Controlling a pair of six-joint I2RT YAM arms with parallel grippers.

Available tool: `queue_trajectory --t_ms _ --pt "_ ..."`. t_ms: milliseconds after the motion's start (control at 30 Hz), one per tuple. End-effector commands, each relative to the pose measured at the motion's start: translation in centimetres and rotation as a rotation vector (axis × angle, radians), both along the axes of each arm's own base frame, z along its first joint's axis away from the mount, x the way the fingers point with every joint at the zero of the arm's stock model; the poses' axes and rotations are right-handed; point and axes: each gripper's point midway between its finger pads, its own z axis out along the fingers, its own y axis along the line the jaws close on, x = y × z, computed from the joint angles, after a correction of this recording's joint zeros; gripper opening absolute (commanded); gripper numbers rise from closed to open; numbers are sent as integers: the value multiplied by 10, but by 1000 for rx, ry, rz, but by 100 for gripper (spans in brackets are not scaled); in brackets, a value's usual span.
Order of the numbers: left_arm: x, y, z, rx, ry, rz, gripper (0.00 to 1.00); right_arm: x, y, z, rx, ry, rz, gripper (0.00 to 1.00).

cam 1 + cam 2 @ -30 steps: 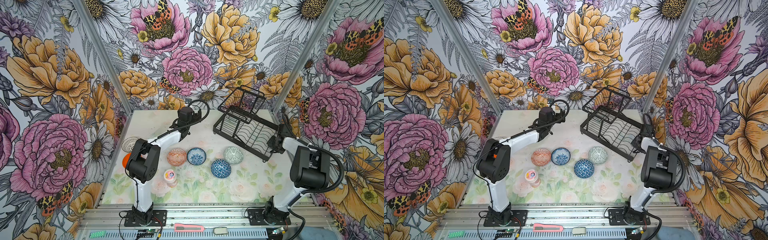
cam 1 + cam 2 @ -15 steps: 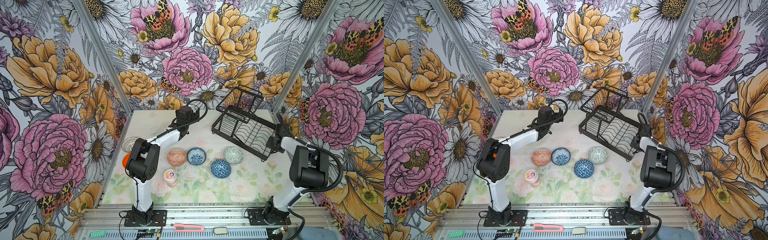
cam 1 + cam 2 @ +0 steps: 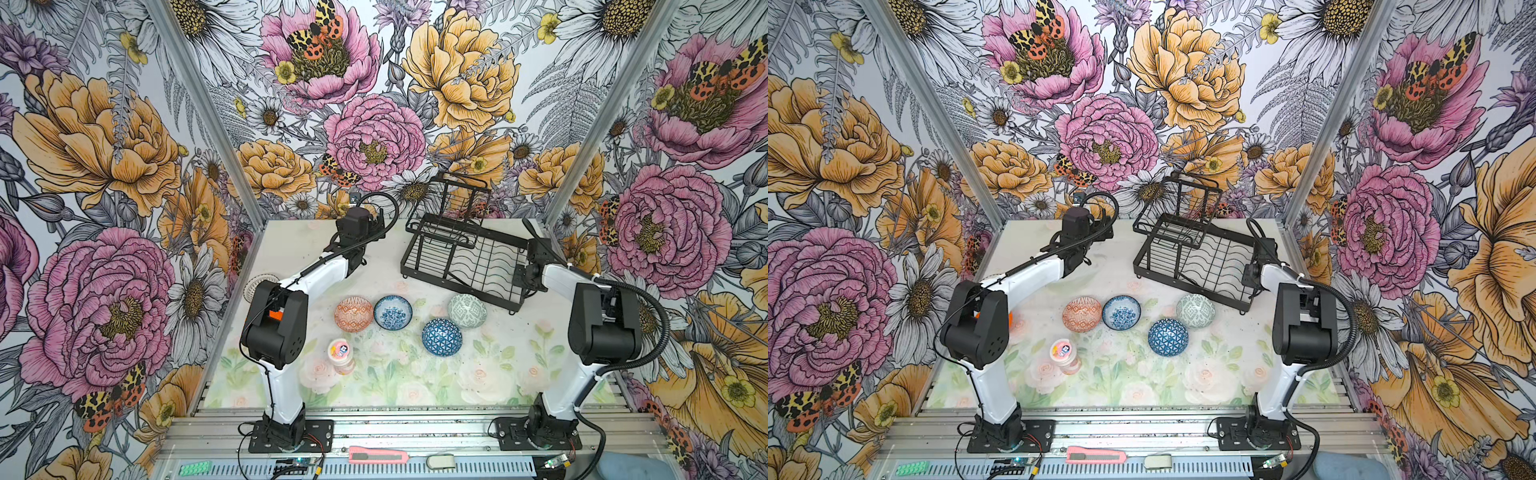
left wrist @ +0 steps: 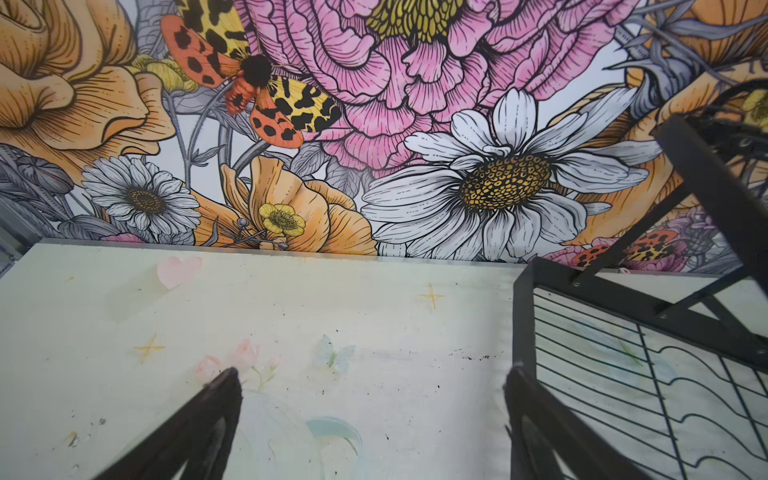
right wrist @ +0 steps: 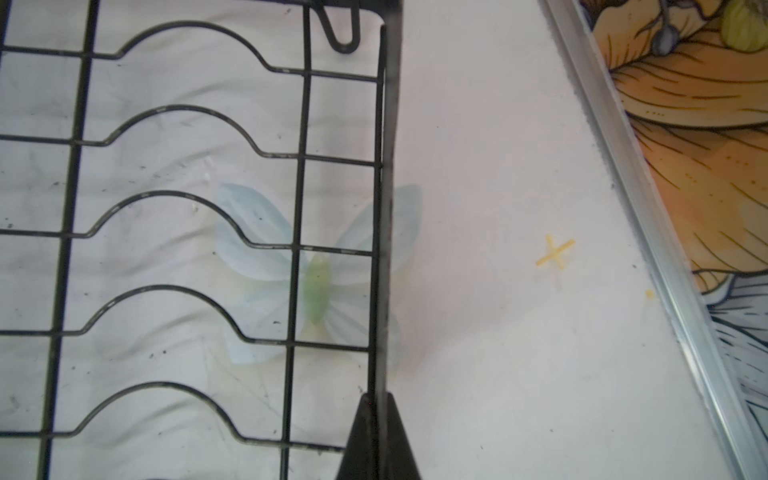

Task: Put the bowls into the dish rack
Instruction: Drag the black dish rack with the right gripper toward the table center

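The black wire dish rack (image 3: pixel 465 257) (image 3: pixel 1200 257) stands at the back right of the table, with nothing in it. My right gripper (image 3: pixel 523 274) (image 5: pixel 376 401) is shut on the rim wire at the dish rack's (image 5: pixel 187 208) right side. My left gripper (image 3: pixel 379 224) (image 4: pixel 372 374) hangs open and empty over bare table just left of the dish rack (image 4: pixel 623 353). Several bowls lie mid-table: orange geometric (image 3: pixel 353 314), white-blue floral (image 3: pixel 392 312), grey-green (image 3: pixel 467 311) and dark blue with triangles (image 3: pixel 441 337).
A small pink-lidded jar (image 3: pixel 340 351) stands in front of the bowls, near the left arm's elbow. A round white perforated disc (image 3: pixel 257 284) lies by the left wall. Flowered walls close in the back and both sides. A pink utility knife (image 3: pixel 376 457) rests on the front rail.
My right gripper has closed on the rack's rim, and the rack has slid a little to the left. The left gripper stays open and has drifted slightly toward the back.
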Motion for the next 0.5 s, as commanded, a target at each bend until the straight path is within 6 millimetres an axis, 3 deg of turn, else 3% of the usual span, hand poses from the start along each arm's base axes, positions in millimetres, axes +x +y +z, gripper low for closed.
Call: queue_trajectory --t_ms 0,233,467 --pt "-13 25 21 -48 -16 70 98 28 14 18 -53 -52 126 0" --pt "-30 47 24 -51 -14 114 99 58 37 23 -46 -84 198 0" --pt "-46 61 25 -77 -12 153 99 75 71 27 -70 -88 293 0"
